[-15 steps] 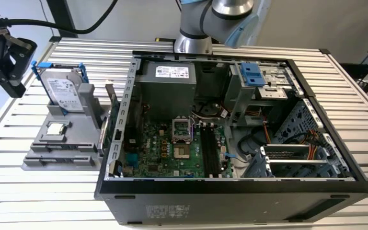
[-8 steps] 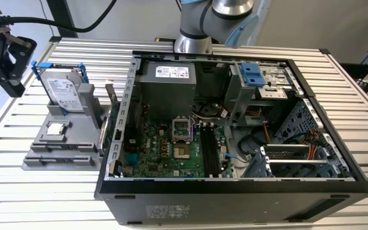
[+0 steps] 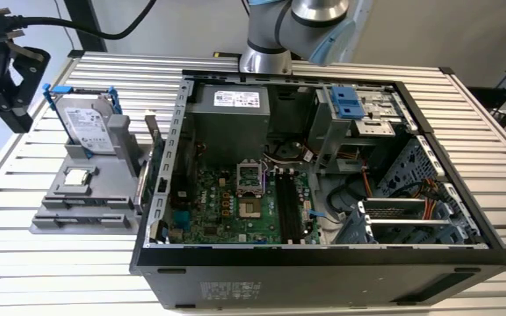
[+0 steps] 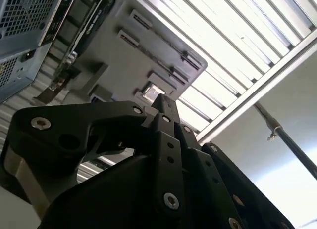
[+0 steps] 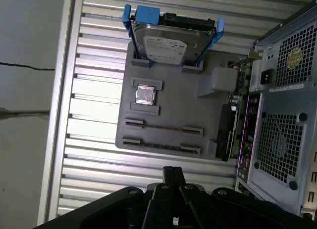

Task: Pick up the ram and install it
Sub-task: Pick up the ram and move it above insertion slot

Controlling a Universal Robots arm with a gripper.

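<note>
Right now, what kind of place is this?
Probably a robot lab or workshop for putting computers together. An open computer case sits on a slatted metal table, a grey tray beside it holds a hard drive, and a robot arm rises beyond the case.

This is a robotics lab, set up as a computer-assembly test cell. A ribbed aluminium counter (image 3: pixel 60 263) carries an opened desktop computer case (image 3: pixel 323 276) with its motherboard (image 3: pixel 222 210) laid bare. At the case's 9 o'clock sits a grey parts fixture (image 3: pixel 64 220) holding a hard drive (image 3: pixel 86 125) upright. At its 12 o'clock the robot arm's base (image 3: pixel 266 59) is mounted, against a plain pale wall (image 3: pixel 192 23).
</note>
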